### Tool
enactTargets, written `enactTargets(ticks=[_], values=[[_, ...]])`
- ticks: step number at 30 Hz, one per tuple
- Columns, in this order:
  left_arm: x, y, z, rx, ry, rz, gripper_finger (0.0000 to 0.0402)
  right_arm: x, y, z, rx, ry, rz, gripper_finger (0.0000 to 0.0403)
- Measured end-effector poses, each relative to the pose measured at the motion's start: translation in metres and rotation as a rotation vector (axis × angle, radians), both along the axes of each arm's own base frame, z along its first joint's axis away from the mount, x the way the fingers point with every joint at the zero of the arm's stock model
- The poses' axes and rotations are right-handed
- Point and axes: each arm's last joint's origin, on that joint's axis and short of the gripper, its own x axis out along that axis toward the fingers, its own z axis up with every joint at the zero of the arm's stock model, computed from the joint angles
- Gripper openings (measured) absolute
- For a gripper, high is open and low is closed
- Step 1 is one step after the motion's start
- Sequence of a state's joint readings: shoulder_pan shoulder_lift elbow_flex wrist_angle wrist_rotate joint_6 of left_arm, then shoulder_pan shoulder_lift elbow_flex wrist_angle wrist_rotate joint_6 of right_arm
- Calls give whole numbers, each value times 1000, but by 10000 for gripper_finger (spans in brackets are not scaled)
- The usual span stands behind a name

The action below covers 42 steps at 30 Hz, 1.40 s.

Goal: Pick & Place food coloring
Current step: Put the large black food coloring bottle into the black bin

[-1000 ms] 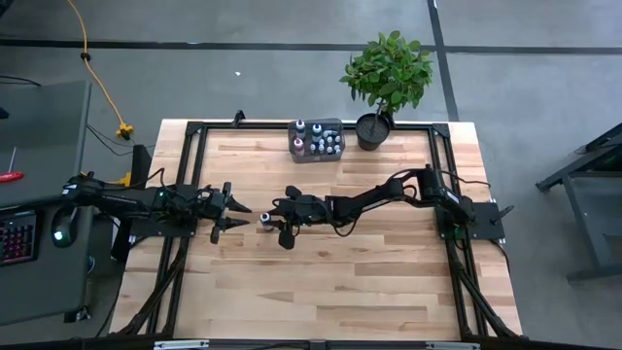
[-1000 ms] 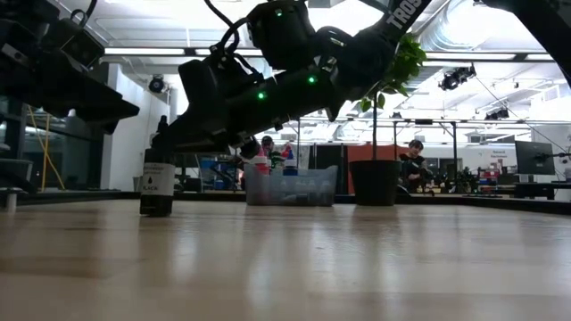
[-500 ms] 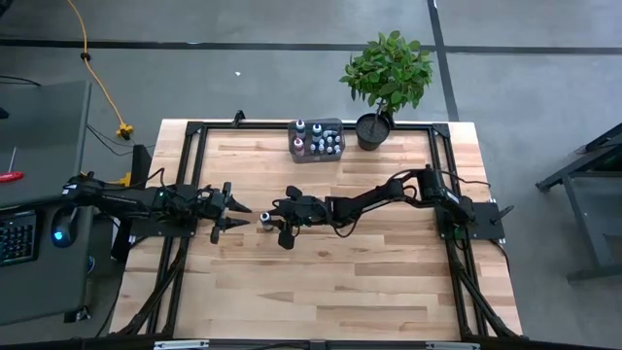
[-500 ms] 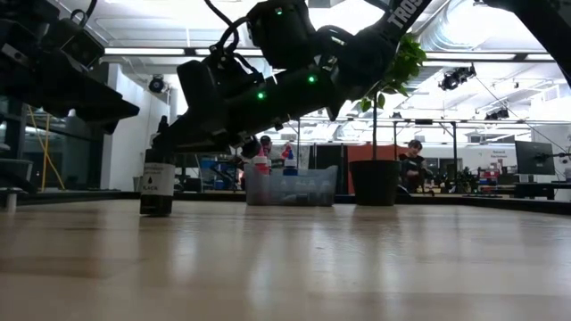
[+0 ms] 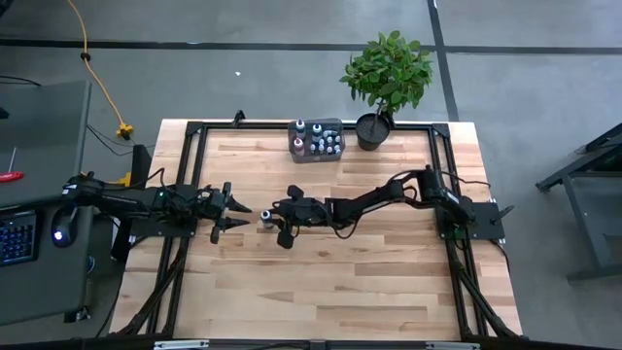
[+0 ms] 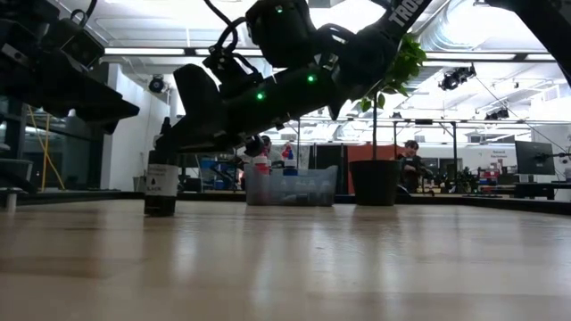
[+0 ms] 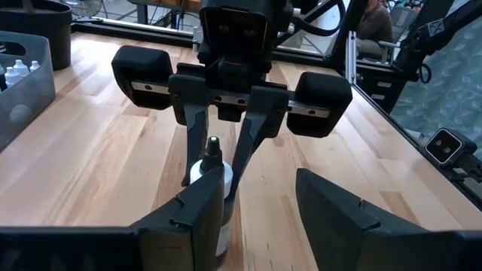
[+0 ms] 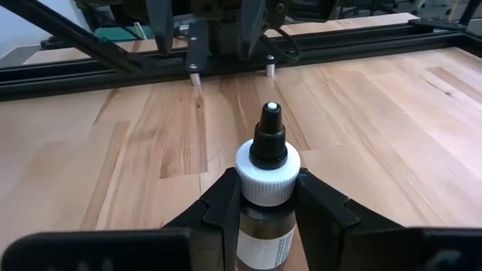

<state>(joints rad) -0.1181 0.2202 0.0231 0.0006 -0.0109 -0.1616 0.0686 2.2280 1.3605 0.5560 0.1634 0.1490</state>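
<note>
Gripping the small dark glass food coloring bottle with the white collar and black dropper tip [image 8: 266,188], the right gripper [image 5: 275,218] has its two dark fingers pressed against the bottle's sides just below the collar, mid-bench. The bottle stands upright on the pale wooden bench [image 5: 321,282], and in the low view its base [image 6: 161,183] appears to be touching the surface or just clear of it; which of the two cannot be told. The left gripper [image 5: 233,212] sits just beside it, fingers spread apart and holding nothing, pointing at the bottle from the opposite side.

The main risk is a collision: the two grippers are very near each other, so any swing of the right arm toward the left could knock the bottle against the open fingers. The hold is high on a smooth, narrow body, so a quick lift could let the bottle tilt or slip out. The grey rectangular plastic tray [image 5: 336,152], holding the other small bottles near the back edge, is well apart from here, beside the potted green plant [image 5: 388,73].

Compared with a second ago, the bottle and right gripper have barely moved; the left gripper has not moved.
</note>
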Motion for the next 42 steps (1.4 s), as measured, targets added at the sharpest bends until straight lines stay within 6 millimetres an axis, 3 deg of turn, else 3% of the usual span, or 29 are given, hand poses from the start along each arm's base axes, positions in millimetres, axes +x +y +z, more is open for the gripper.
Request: enactTargets(ticks=[5, 11, 16, 26, 30, 42], values=[[0, 0, 0, 0, 0, 0, 163, -4, 1, 11, -33, 22, -67, 94], [0, 0, 0, 0, 0, 0, 163, -12, 2, 38, -100, 51, -128, 94], [0, 0, 0, 0, 0, 0, 163, -17, 2, 72, -135, 69, -187, 94], [0, 0, 0, 0, -1, 0, 163, -5, 1, 143, -199, -25, -271, 94], [0, 0, 0, 0, 0, 0, 163, -5, -8, 151, -217, -40, -396, 95], [0, 0, 0, -1, -1, -1, 163, -10, -52, 149, -133, -67, -707, 94]])
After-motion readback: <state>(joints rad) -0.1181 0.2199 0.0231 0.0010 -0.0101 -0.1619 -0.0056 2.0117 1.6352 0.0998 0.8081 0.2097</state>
